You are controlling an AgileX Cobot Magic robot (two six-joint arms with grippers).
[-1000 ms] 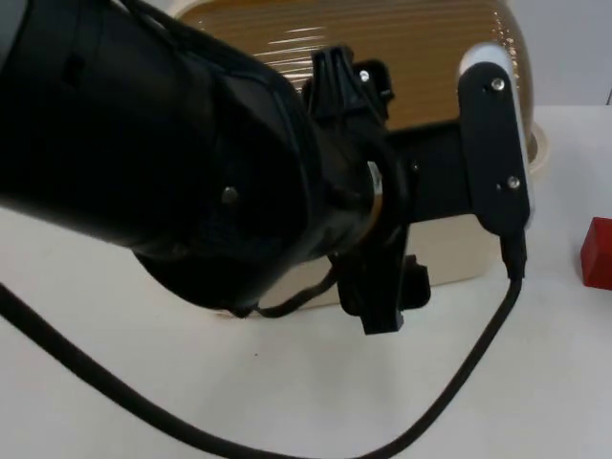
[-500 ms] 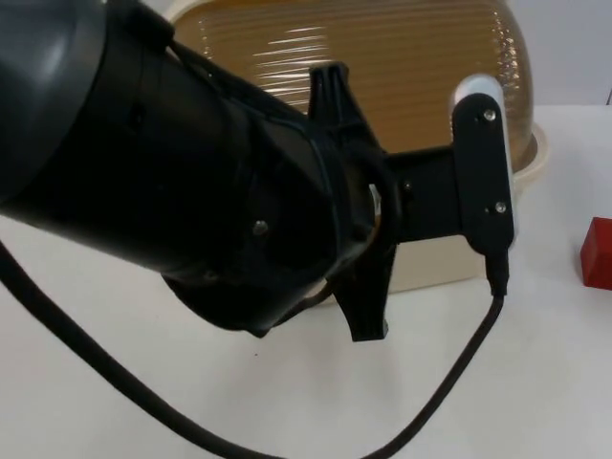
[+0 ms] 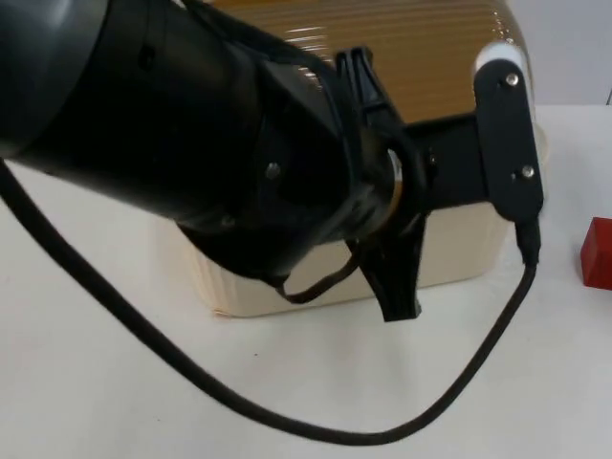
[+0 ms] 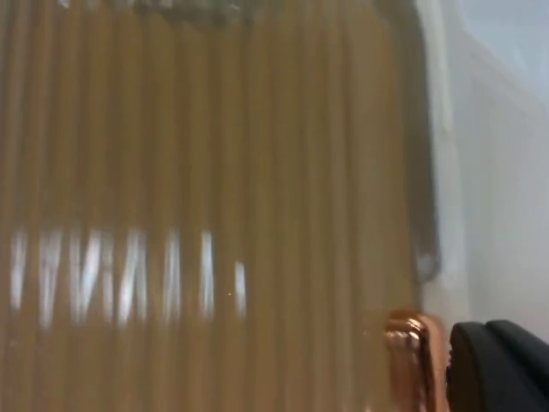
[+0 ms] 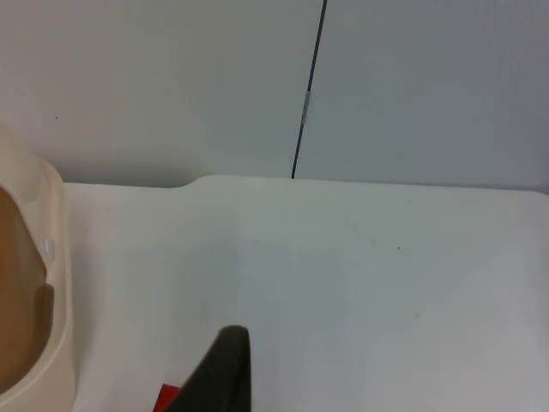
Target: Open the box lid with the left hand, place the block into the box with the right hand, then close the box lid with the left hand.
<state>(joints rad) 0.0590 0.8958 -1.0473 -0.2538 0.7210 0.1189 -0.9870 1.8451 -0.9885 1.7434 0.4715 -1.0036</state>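
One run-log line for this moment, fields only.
left claw: at amber ribbed lid | lid: not fully open | red block: on table, beside cream box | right claw: waiting above table

I get bright, even light; white glare streaks smear across the ribbed lid [image 4: 214,215], blurred close up.

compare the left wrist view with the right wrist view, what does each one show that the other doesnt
Left wrist view alone: the ribbed amber lid up close, with streaks of glare across it, and a copper-coloured fitting near its edge.

Right wrist view alone: the white table top ending at the grey partition wall, a sliver of the red block beside the right arm's black fingertip, which waits over the table.

Both: the box. The right wrist view catches its cream rim and some amber inside it.
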